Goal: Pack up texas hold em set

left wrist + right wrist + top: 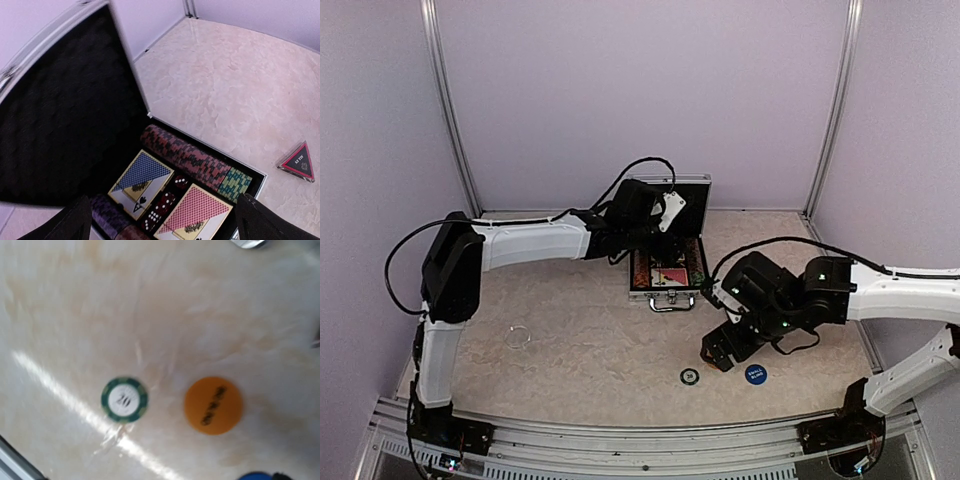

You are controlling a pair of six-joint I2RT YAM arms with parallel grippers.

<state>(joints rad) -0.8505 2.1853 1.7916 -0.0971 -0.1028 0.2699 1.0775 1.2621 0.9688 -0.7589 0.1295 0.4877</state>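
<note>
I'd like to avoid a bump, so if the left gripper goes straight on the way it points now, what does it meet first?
Probably the dice between the two card decks inside the open case. The left gripper hangs open above them, though depth is hard to judge here.

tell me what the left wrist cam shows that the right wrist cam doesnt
Only the left wrist view: the open case, lid black-lined, holding a blue-backed deck, a red-backed deck, red dice, and a row of red chips ending in green; the triangular marker lies outside on the tabletop. Only the right wrist view: a green-and-white chip marked 20, an orange disc beside it, the edge of a blue disc. Both: the pale marbled tabletop.
</note>
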